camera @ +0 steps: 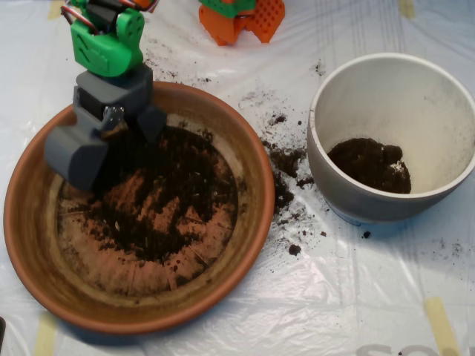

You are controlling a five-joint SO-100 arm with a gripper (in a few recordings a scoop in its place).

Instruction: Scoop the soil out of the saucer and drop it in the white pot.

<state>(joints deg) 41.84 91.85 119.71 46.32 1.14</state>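
Note:
The terracotta saucer [245, 222] fills the left half of the overhead view. A thin, patchy layer of dark soil [167, 196] covers its ridged bottom, thickest toward the upper middle. My grey scoop [119, 148] hangs low over the saucer's upper-left part on a green arm, open. Its large left half [74, 156] and smaller right half [151, 122] are spread apart above the soil's edge. At the right stands the white pot [349, 104], with a clump of soil [371, 165] on its bottom.
Spilled soil crumbs [286, 174] lie on the clear plastic sheet between saucer and pot, and more dust lies above the saucer. An orange plastic part [241, 18] sits at the top edge. Yellow tape strips [443, 322] hold the sheet down.

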